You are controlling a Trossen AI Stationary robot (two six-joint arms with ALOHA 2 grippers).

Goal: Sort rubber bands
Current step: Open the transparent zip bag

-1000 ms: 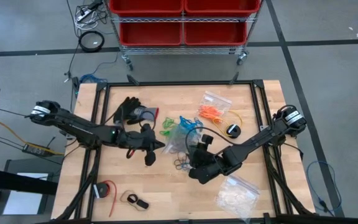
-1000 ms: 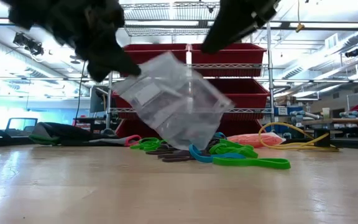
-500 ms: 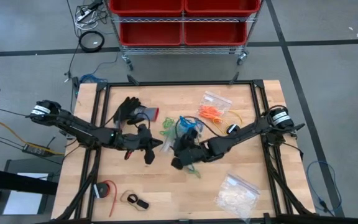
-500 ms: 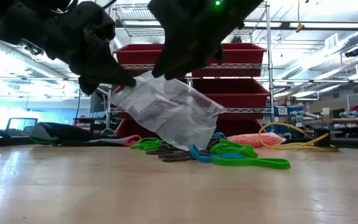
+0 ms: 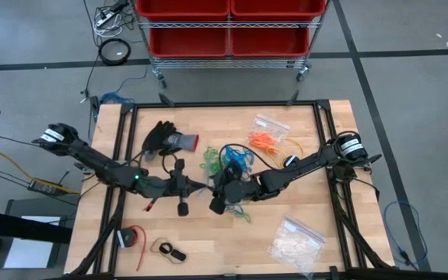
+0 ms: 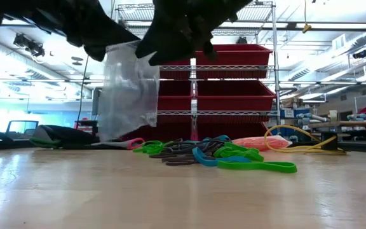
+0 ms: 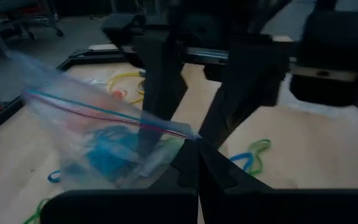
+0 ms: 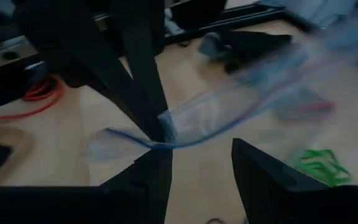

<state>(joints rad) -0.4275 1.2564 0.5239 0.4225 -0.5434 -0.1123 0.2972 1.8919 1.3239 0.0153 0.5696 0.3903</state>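
Observation:
A clear zip bag [image 6: 129, 89] with a red-and-blue zip line hangs above the table's middle. My left gripper [image 5: 203, 187] is shut on it. My right gripper [image 8: 201, 152] is open right beside it, and the bag's zip edge [image 8: 185, 140] runs just in front of its fingertips. I cannot tell whether those fingers touch the bag. Blue shows through the bag [image 7: 98, 137]; whether it lies inside or behind, I cannot tell. Loose green, blue and dark rubber bands [image 6: 221, 158] lie in a pile [image 5: 228, 159] on the table. Orange bands lie in a second clear bag [image 5: 268, 134]. My left gripper pinches the bag's zip edge at one end [image 7: 188, 134] between its two shut fingers. The fingers come at it nearly level from the table's left. The bag hangs down below the fingers, clear of the table.
A black glove [image 5: 166, 140] lies at the far left. A clear bag of whitish pieces [image 5: 294, 243] lies at the near right, with a yellow cable [image 5: 294, 146] beyond it. A red roll [image 5: 131, 237] and a small dark object [image 5: 173, 253] lie near the front. Red bins [image 5: 228, 23] stand beyond the far edge.
My right gripper has gone toward the table's left, up to the bag and my left gripper, rolling as it went. My left gripper has turned and shifted a little. The bag, slanted over the bands before, now hangs upright and higher.

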